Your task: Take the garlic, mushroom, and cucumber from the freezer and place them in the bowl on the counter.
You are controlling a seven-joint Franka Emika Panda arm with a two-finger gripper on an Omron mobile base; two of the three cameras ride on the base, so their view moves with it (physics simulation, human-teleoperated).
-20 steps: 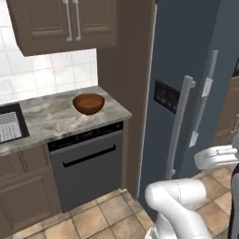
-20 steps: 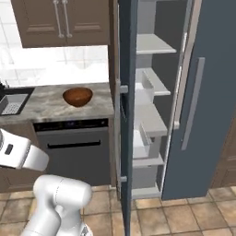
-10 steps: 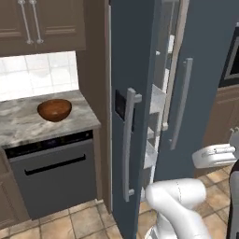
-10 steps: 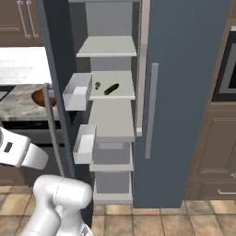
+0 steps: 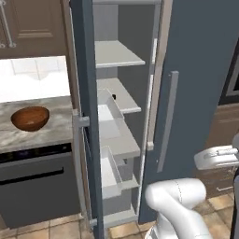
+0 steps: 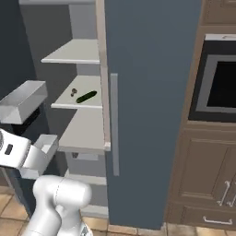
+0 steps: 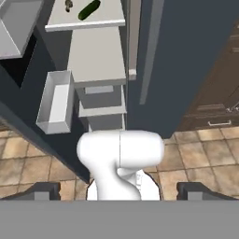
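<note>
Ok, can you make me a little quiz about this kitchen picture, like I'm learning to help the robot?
1. True or false: the cucumber lies on a freezer shelf.
2. Where is the bowl? A) on the counter B) on the floor C) in the freezer
3. Fill in: the gripper is ____, holding nothing.

Key: 1 true; 2 A; 3 open
</note>
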